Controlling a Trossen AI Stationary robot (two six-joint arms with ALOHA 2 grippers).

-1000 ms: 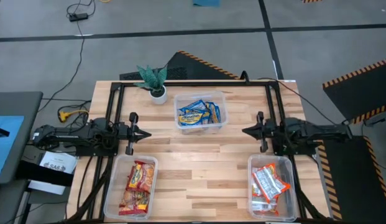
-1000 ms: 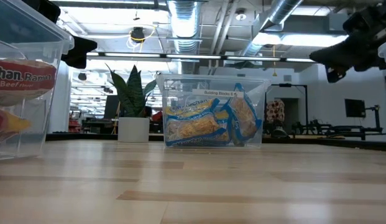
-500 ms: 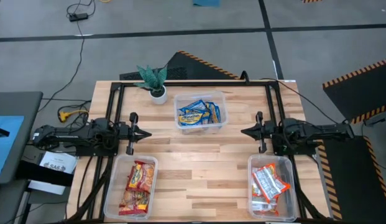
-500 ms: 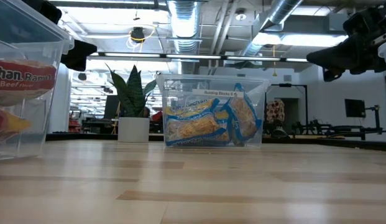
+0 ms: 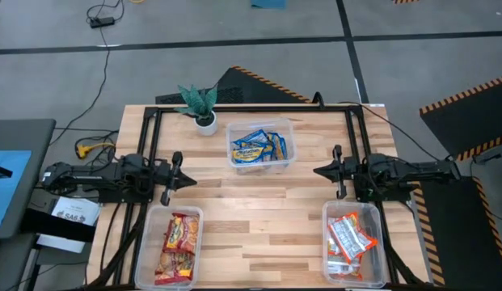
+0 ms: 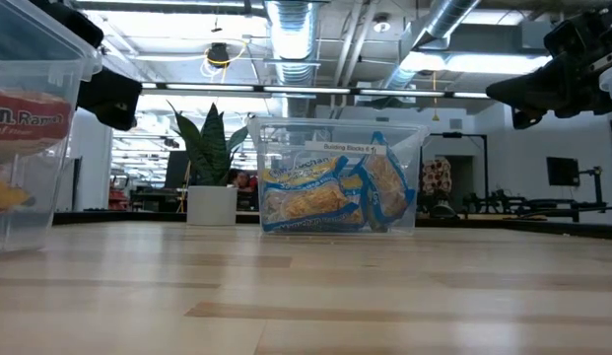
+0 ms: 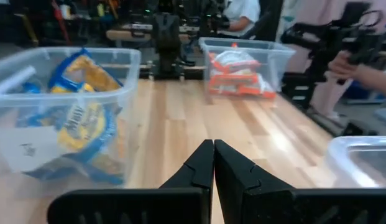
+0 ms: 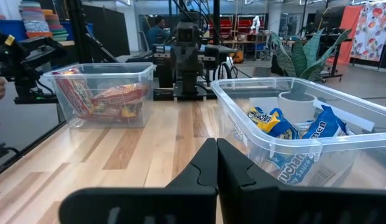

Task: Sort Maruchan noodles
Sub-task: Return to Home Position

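Note:
The Maruchan noodles lie sorted in three clear tubs. Blue-and-yellow packets (image 5: 259, 147) fill the tub at the far middle (image 6: 330, 187). Red-and-yellow packets (image 5: 176, 242) are in the near-left tub, and orange-red-and-white packets (image 5: 348, 238) in the near-right tub. My left gripper (image 5: 192, 179) hovers shut above the table's left side and points level toward the right (image 7: 214, 149). My right gripper (image 5: 316, 170) hovers shut above the right side and points level toward the left (image 8: 216, 149). Neither gripper has anything between its fingers.
A small potted plant (image 5: 200, 105) stands at the far left of the table, beside the blue tub. A black frame (image 5: 251, 107) runs along the far edge. Bare wood (image 5: 259, 210) lies between the tubs. A person's hand (image 7: 367, 62) shows beyond the table.
My left gripper has turned a little toward the table's near edge, staying in place and shut. The near-left tub of red-and-yellow packets has shifted slightly toward the table's near edge.

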